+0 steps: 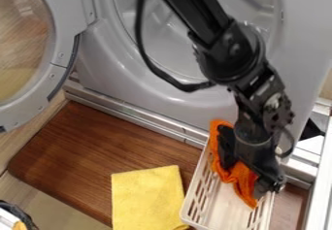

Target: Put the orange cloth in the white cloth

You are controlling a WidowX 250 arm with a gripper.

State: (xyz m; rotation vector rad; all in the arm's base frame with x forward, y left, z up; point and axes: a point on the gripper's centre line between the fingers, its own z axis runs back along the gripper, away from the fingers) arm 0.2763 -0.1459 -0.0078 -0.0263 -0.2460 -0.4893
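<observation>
A black gripper (247, 174) hangs at crumpled orange cloth (242, 181) in a white plastic basket's (224, 212) far end. Its grip is unclear

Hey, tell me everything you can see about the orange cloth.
The orange cloth is bright, soft-looking fabric, bunched into a long, uneven strip with folds. It is at the end of the white slotted basket nearest the washing machine, its upper end up by the rim, its lower end narrowing to a point over the basket's floor. The black gripper covers part of it; whether it is gripped, I can't tell.
</observation>
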